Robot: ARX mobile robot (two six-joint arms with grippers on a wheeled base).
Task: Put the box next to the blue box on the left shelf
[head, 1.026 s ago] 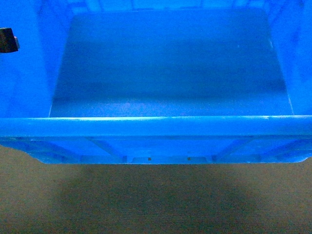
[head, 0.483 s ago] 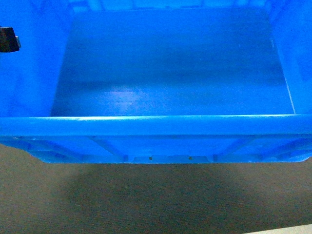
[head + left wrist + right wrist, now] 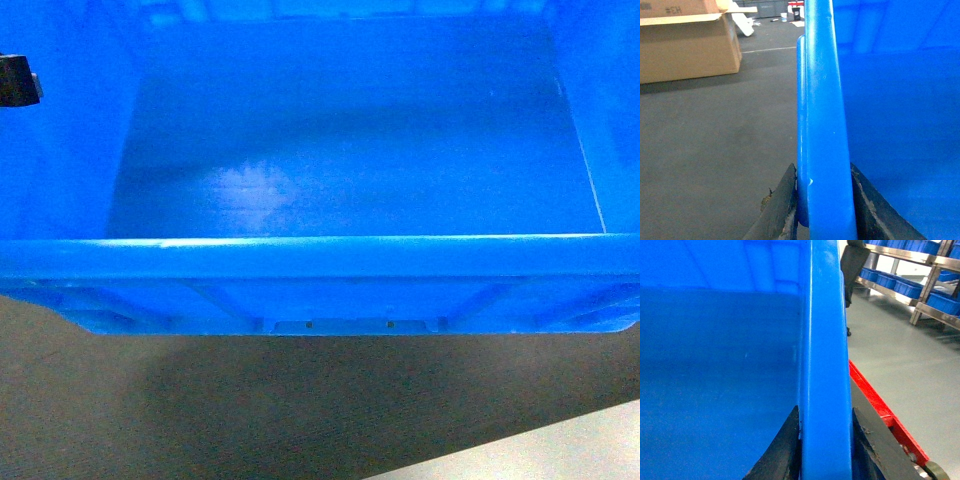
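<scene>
Dark floor [image 3: 300,410] below, cardboard carton [image 3: 687,45] at 10 o'clock. Left gripper [image 3: 821,210] and right gripper [image 3: 825,450] each pinch opposite rims of the blue crate [image 3: 340,150], carrying it level; shelf unseen.

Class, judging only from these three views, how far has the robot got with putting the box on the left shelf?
Done: the box is picked up, hanging above the dark floor. In hand: the left gripper and right gripper each clamp a side rim. Left: reaching the roller shelf and setting the box beside the other blue box; neither shows in any view, only a cardboard carton and racks with small blue bins.
</scene>
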